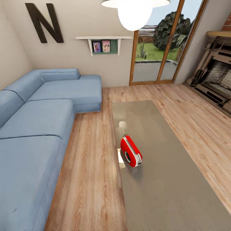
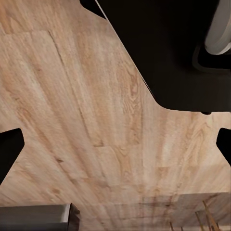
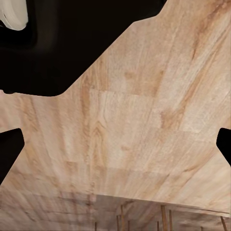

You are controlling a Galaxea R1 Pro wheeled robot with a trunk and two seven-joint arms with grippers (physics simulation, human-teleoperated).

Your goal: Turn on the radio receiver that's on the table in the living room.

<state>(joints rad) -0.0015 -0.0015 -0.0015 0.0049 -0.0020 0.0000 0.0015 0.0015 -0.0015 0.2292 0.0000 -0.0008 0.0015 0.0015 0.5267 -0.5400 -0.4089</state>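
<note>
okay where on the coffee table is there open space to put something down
Nearly all of the table is bare: the far end toward the glass doors, the fireplace-side half, and the near end. Only the radio receiver, near the sofa-side edge, takes up space.

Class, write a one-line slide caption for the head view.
Red radio receiver stands near the left edge of the long grey table, blue sofa alongside, glass doors beyond.

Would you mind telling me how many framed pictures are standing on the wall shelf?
2: a purple-toned picture on the left and a pink-toned picture right beside it, both under the white wall shelf board. Nothing seems hidden behind them.
</note>
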